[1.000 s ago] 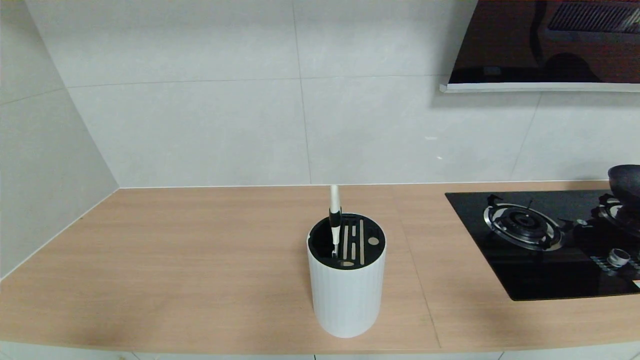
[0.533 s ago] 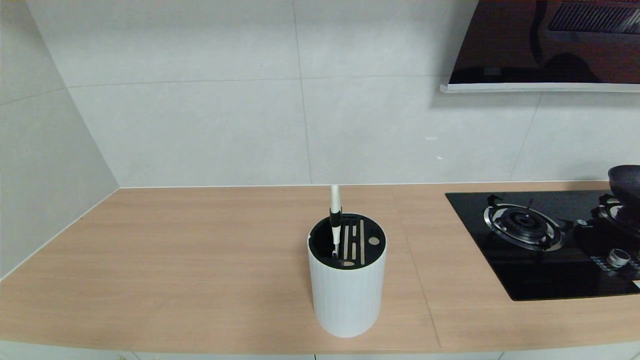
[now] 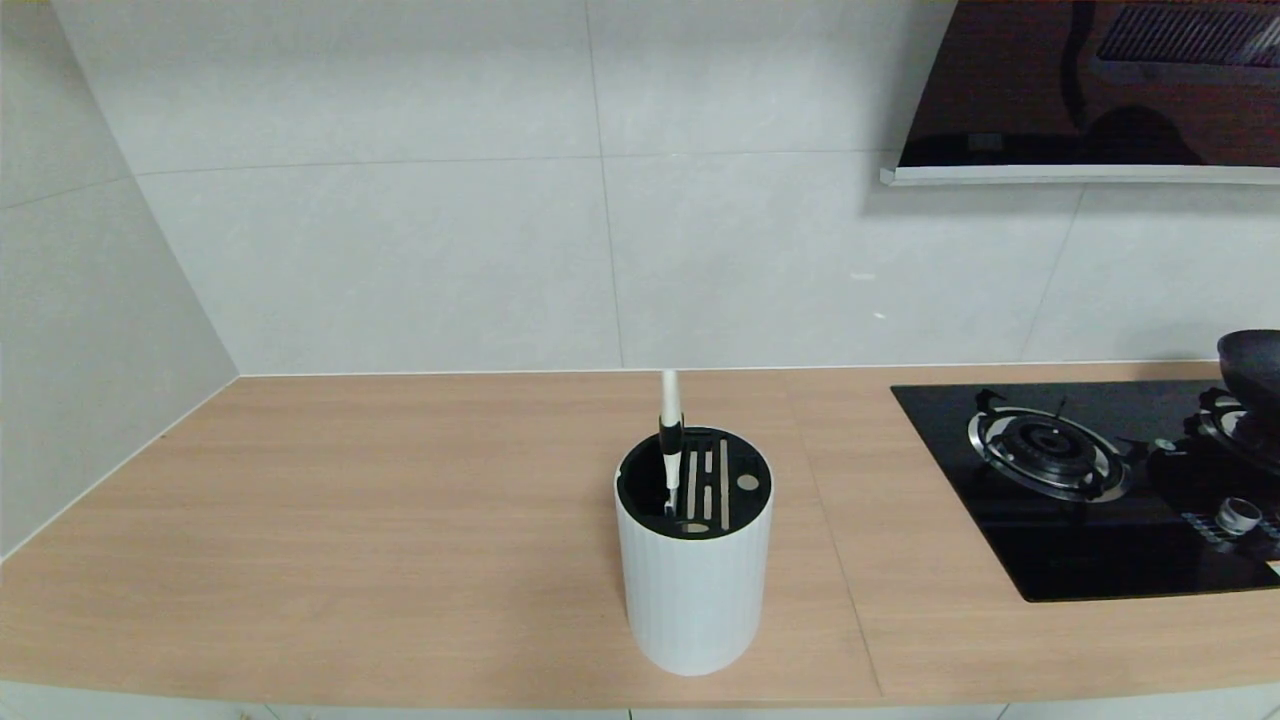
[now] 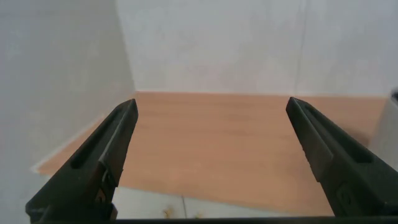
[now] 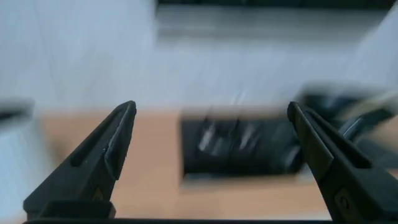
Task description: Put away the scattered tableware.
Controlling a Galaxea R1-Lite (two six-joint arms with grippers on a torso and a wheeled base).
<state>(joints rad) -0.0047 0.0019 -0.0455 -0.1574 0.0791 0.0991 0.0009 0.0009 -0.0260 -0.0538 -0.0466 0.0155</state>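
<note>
A white ribbed cylindrical holder with a black slotted top stands near the front edge of the wooden counter. One utensil with a white and black handle stands upright in the holder's open compartment. My left gripper is open with nothing between its fingers, held off the counter's front left, facing the corner of the walls. My right gripper is open too and holds nothing; beyond it lies the black hob.
A black gas hob with burners is set into the counter at the right, with a dark pot on its far burner. A range hood hangs above it. Tiled walls close the back and left.
</note>
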